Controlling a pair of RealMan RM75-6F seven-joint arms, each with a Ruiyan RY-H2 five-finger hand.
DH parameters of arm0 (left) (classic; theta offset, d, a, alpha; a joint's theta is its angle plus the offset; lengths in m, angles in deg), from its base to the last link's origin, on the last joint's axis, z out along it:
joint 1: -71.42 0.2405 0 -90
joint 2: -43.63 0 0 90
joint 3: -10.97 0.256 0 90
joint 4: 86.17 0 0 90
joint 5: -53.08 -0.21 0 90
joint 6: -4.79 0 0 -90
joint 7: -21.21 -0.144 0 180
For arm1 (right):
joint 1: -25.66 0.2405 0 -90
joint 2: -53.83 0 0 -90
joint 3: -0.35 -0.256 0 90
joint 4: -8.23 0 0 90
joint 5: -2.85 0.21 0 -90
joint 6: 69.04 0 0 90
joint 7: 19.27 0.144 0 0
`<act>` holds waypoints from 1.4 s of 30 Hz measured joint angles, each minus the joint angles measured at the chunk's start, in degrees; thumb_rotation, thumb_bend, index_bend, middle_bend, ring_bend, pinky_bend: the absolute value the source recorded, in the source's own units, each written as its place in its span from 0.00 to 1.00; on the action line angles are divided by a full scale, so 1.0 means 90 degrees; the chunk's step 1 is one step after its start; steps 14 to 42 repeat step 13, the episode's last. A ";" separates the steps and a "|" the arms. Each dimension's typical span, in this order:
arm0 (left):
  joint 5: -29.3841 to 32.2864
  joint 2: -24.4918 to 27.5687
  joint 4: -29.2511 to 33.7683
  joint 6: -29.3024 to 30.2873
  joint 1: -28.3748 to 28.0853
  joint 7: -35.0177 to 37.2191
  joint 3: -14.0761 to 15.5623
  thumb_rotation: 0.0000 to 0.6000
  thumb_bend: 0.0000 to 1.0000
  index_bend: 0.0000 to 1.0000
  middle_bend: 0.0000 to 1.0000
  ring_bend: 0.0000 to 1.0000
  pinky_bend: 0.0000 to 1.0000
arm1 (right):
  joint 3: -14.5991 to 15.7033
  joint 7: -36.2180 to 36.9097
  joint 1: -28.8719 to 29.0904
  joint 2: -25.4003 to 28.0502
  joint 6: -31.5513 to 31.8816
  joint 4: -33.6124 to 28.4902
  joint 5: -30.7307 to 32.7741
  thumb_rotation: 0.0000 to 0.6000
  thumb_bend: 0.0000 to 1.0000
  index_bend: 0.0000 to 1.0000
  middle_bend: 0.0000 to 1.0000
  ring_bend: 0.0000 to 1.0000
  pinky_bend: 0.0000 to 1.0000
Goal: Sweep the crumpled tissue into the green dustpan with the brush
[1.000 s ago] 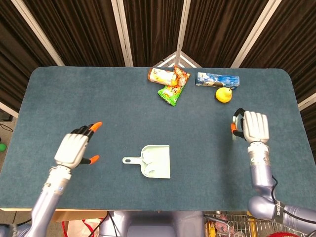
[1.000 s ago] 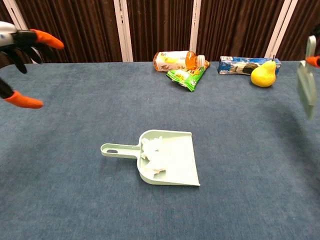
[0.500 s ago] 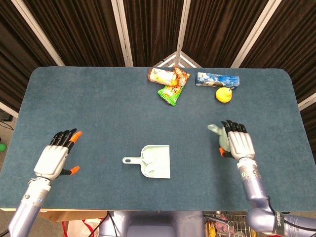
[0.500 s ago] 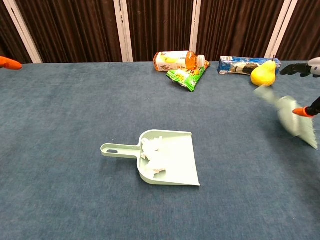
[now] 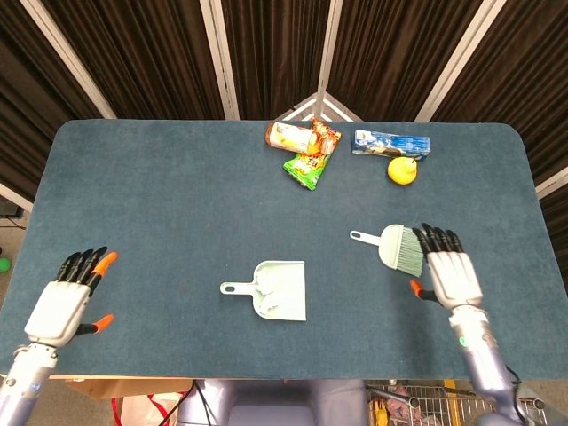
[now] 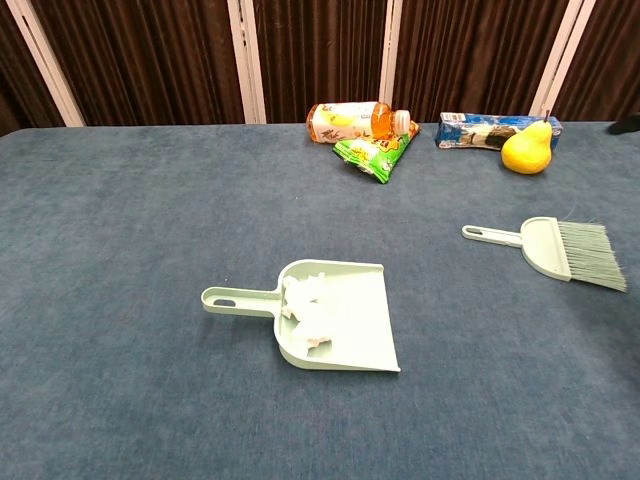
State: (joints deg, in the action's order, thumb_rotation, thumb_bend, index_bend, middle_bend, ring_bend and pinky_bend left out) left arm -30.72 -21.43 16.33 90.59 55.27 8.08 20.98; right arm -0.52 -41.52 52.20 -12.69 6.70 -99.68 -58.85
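The green dustpan (image 5: 282, 289) (image 6: 345, 316) lies at the table's front middle, handle to the left. The white crumpled tissue (image 5: 264, 294) (image 6: 305, 309) sits inside it near the handle end. To its right the pale green brush (image 5: 396, 246) (image 6: 556, 246) lies flat on the table, handle pointing left, bristles right. My right hand (image 5: 453, 276) is just right of the bristles, fingers spread and holding nothing. My left hand (image 5: 66, 298) hangs open near the front left table edge. The chest view shows neither hand clearly.
At the back stand a white-capped orange bottle (image 5: 292, 136) (image 6: 350, 120), a green snack bag (image 5: 307, 165) (image 6: 375, 153), a blue box (image 5: 391, 142) (image 6: 485, 130) and a yellow pear (image 5: 402, 169) (image 6: 526, 150). The blue table (image 5: 177, 204) ends just behind my hands.
My right hand let go of the brush, which now lies on the table, and drew back toward the front. My left hand pulled back toward the front left corner.
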 measured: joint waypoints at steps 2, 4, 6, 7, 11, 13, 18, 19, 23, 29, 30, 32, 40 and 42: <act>-0.0178 0.0010 -0.0209 0.0147 0.0171 0.0175 0.0047 1.00 0.00 0.00 0.00 0.00 0.00 | 0.0205 0.0320 -0.0294 0.0085 0.0285 0.0169 -0.0542 1.00 0.31 0.00 0.00 0.00 0.02; -0.0371 0.0009 -0.0450 0.0309 0.0328 0.0287 0.0076 1.00 0.00 0.00 0.00 0.00 0.00 | 0.0448 0.0783 -0.0679 0.0174 0.0670 0.0427 -0.1169 1.00 0.31 0.00 0.00 0.00 0.00; -0.0542 0.0007 -0.0677 0.0446 0.0455 0.0340 0.0102 1.00 0.00 0.00 0.00 0.00 0.00 | 0.0687 0.1296 -0.1096 0.0281 0.1086 0.0682 -0.1711 1.00 0.31 0.00 0.00 0.00 0.00; -0.0600 0.0005 -0.0753 0.0493 0.0514 0.0359 0.0109 1.00 0.00 0.00 0.00 0.00 0.00 | 0.0783 0.1504 -0.1271 0.0330 0.1271 0.0792 -0.1919 1.00 0.31 0.00 0.00 0.00 0.00; -0.0676 -0.0026 -0.0882 0.0532 0.0633 0.0377 0.0029 1.00 0.00 0.00 0.00 0.00 0.00 | 0.1085 0.2031 -0.1883 0.0506 0.1937 0.1251 -0.2643 1.00 0.31 0.00 0.00 0.00 0.00; -0.0687 -0.0056 -0.0906 0.0498 0.0651 0.0355 -0.0047 1.00 0.00 0.00 0.00 0.00 0.00 | 0.1130 0.2162 -0.2066 0.0547 0.2104 0.1403 -0.2859 1.00 0.31 0.00 0.00 0.00 0.00; -0.0687 -0.0056 -0.0906 0.0498 0.0651 0.0355 -0.0047 1.00 0.00 0.00 0.00 0.00 0.00 | 0.1130 0.2162 -0.2066 0.0547 0.2104 0.1403 -0.2859 1.00 0.31 0.00 0.00 0.00 0.00; -0.0687 -0.0056 -0.0906 0.0498 0.0651 0.0355 -0.0047 1.00 0.00 0.00 0.00 0.00 0.00 | 0.1130 0.2162 -0.2066 0.0547 0.2104 0.1403 -0.2859 1.00 0.31 0.00 0.00 0.00 0.00; -0.0687 -0.0056 -0.0906 0.0498 0.0651 0.0355 -0.0047 1.00 0.00 0.00 0.00 0.00 0.00 | 0.1130 0.2162 -0.2066 0.0547 0.2104 0.1403 -0.2859 1.00 0.31 0.00 0.00 0.00 0.00; -0.0687 -0.0056 -0.0906 0.0498 0.0651 0.0355 -0.0047 1.00 0.00 0.00 0.00 0.00 0.00 | 0.1130 0.2162 -0.2066 0.0547 0.2104 0.1403 -0.2859 1.00 0.31 0.00 0.00 0.00 0.00; -0.0687 -0.0056 -0.0906 0.0498 0.0651 0.0355 -0.0047 1.00 0.00 0.00 0.00 0.00 0.00 | 0.1130 0.2162 -0.2066 0.0547 0.2104 0.1403 -0.2859 1.00 0.31 0.00 0.00 0.00 0.00; -0.0687 -0.0056 -0.0906 0.0498 0.0651 0.0355 -0.0047 1.00 0.00 0.00 0.00 0.00 0.00 | 0.1130 0.2162 -0.2066 0.0547 0.2104 0.1403 -0.2859 1.00 0.31 0.00 0.00 0.00 0.00; -0.0687 -0.0056 -0.0906 0.0498 0.0651 0.0355 -0.0047 1.00 0.00 0.00 0.00 0.00 0.00 | 0.1130 0.2162 -0.2066 0.0547 0.2104 0.1403 -0.2859 1.00 0.31 0.00 0.00 0.00 0.00; -0.0687 -0.0056 -0.0906 0.0498 0.0651 0.0355 -0.0047 1.00 0.00 0.00 0.00 0.00 0.00 | 0.1130 0.2162 -0.2066 0.0547 0.2104 0.1403 -0.2859 1.00 0.31 0.00 0.00 0.00 0.00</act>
